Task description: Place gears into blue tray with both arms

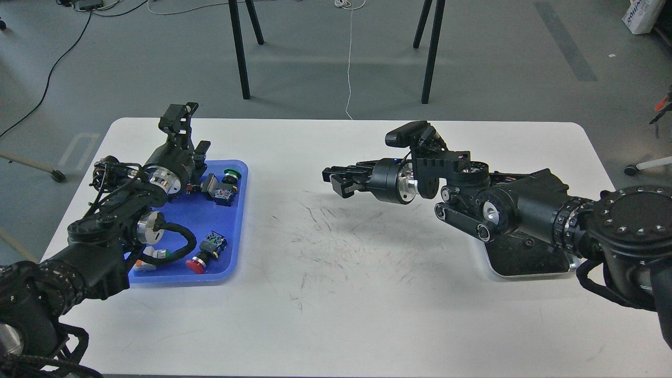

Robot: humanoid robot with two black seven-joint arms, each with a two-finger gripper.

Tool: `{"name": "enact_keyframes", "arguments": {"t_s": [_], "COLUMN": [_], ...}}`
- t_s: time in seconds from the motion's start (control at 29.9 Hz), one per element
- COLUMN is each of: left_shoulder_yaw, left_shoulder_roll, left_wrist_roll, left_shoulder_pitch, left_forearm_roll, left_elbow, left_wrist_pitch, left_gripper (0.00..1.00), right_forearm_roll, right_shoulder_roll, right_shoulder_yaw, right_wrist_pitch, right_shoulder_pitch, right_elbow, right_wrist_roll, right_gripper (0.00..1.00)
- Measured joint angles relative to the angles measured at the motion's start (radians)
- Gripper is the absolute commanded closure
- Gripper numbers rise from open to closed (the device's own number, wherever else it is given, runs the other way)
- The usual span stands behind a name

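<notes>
The blue tray (233,226) lies at the table's left and holds several push-button switches. My left arm reaches over it. My left gripper (201,151) hangs above the tray's far end, its two fingers spread wide open. My right gripper (335,180) hovers above the middle of the table and points left toward the blue tray. Its fingers lie close together, and I cannot see whether anything is between them. One tiny dark gear (527,242) seems to lie on the steel tray's bottom.
The shiny steel tray (525,265) sits at the right, mostly under my right arm. In the blue tray lie a green-capped switch (231,174), a red-capped one (197,265) and a third (143,262). Black stand legs rise beyond the table's far edge.
</notes>
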Motion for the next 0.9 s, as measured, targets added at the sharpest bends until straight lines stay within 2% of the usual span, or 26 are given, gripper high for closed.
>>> {"name": "enact_keyframes", "arguments": {"t_s": [0.47,0.9], "left_shoulder_yaw": [0.000,0.001], "left_shoulder_roll": [-0.003,-0.008], "left_wrist_roll": [0.000,0.000], "left_shoulder_pitch": [-0.001,-0.001], "left_forearm_roll": [0.000,0.000], "left_elbow": [0.000,0.000], "left_wrist_pitch": [0.001,0.004], "left_gripper": [0.00,0.00], "right_forearm_roll": [-0.072,-0.139], "right_shoulder_roll": [0.000,0.000], "right_shoulder_yaw": [-0.116,-0.138], "right_wrist_pitch": [-0.110,-0.163], "right_shoulder_pitch": [-0.024,-0.075], "right_elbow": [0.010,0.017], "right_wrist_roll": [0.000,0.000], "right_gripper": [0.94,0.94]}}
